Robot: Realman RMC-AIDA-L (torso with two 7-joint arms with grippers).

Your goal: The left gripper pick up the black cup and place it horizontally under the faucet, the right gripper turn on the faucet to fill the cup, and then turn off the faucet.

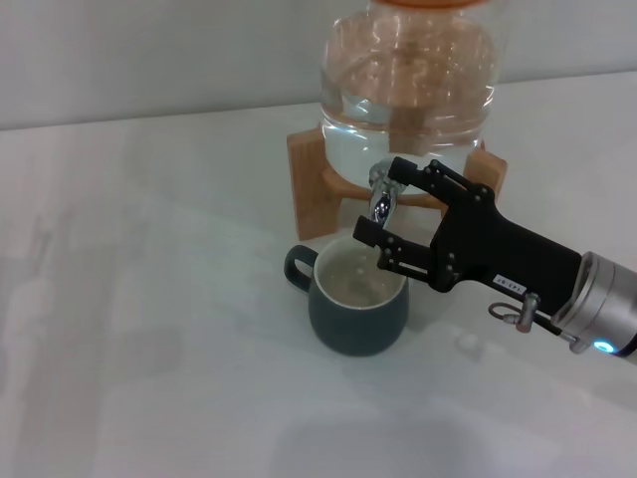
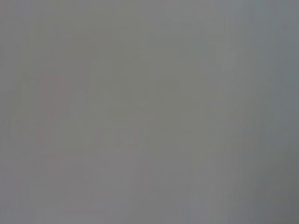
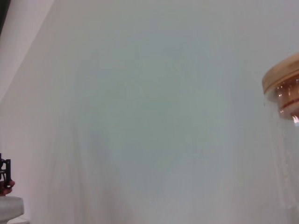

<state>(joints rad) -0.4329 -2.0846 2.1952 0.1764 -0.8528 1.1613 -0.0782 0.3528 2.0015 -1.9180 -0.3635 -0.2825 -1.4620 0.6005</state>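
In the head view the black cup [image 1: 358,304] stands upright on the white table [image 1: 149,378] just below the middle of the frame, its small loop handle pointing toward the left edge and its pale inside holding some water. Directly above its rim hangs the faucet [image 1: 381,202], a short chrome spout fixed to the front of the clear water jar [image 1: 408,90], which fills the upper centre and sits on a wooden stand [image 1: 311,184]. The right gripper [image 1: 376,206] reaches in from the lower right, its long black body with the white label slanting up toward the centre. Its jaws are spread fairly wide around the faucet, one finger above at the top of the tap and the other below beside the spout, just over the far rim of the cup; whether either finger actually touches the chrome cannot be told. The left gripper appears in none of the views, and its wrist view gives only a flat grey field. The right wrist view catches the jar's wooden lid [image 3: 282,79] at the right edge against a pale wall
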